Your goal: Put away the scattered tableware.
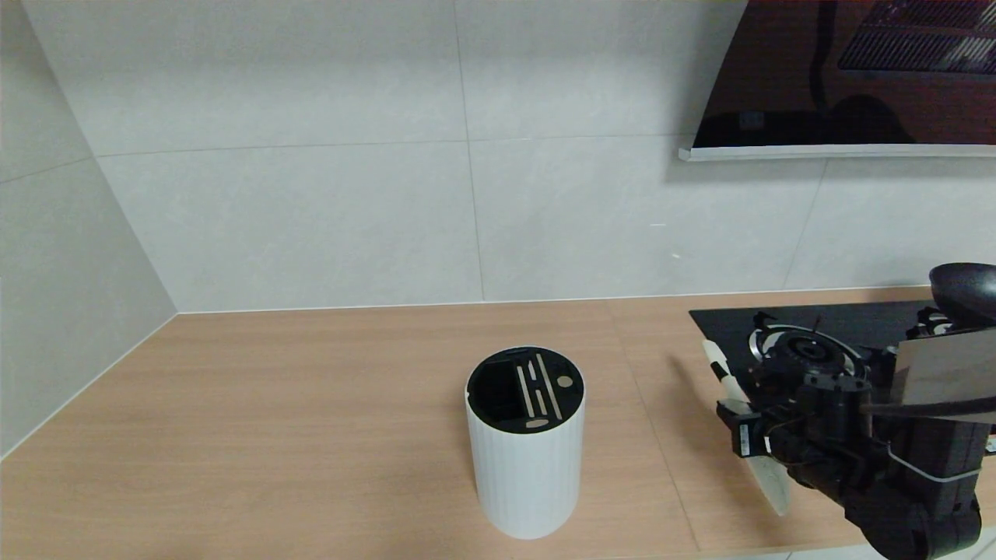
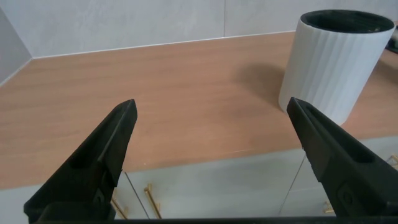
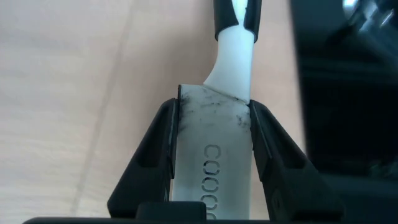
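Right hand (image 1: 748, 426) pinches the flat white knife (image 1: 720, 372) by its blade, at 3 o'clock from the ribbed white cylindrical holder (image 1: 527, 467). The handle points to 11 o'clock above the woodgrain bench (image 1: 311, 404). Left hand (image 2: 211, 130) is spread.

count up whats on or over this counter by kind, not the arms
white knife: 1
white ribbed holder with a black slotted top: 1
gas hob: 1
dark rounded thing at the hob's far edge, kind unclear: 1
total: 4
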Controlling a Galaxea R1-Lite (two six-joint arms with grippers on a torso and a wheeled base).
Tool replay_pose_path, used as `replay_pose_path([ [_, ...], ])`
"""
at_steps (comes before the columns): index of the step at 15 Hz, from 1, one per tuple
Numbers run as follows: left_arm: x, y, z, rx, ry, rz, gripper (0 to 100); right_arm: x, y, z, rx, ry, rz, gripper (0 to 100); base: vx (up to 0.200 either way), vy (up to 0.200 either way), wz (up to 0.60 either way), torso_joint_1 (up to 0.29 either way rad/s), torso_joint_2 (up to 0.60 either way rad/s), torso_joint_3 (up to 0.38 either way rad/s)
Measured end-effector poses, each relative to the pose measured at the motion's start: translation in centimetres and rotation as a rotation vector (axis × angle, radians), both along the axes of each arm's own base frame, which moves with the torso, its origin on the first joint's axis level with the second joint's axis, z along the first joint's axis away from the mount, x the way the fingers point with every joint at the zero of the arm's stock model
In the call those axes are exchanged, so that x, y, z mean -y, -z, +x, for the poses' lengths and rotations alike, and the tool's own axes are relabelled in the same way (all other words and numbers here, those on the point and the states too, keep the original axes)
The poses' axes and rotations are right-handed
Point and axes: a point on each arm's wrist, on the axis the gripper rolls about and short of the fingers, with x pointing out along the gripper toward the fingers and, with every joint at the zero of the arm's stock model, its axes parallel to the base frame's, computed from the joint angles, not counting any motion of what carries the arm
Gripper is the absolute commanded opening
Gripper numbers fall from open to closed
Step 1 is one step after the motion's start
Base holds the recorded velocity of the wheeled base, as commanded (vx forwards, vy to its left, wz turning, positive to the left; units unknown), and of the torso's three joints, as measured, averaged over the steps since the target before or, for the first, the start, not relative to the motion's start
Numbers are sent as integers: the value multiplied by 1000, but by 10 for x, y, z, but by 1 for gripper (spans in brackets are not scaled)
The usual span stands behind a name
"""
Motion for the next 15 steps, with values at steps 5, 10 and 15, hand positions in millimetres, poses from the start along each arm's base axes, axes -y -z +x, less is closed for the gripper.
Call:
replay_pose_path([
  [5, 2, -20, -8, 44, 79, 1, 100, -4, -45, 2, 92, 3, 11, 0, 0, 0, 0, 0, 0, 0],
  [10, 8, -71, -10, -18, 375, 12, 100, -25, -117, 24, 195, -45, 36, 0, 0, 0, 0, 0, 0, 0],
  [15, 13, -142, 33, -118, 642, -12, 100, -77, -176, 30, 288, -130, 65, 0, 0, 0, 0, 0, 0, 0],
])
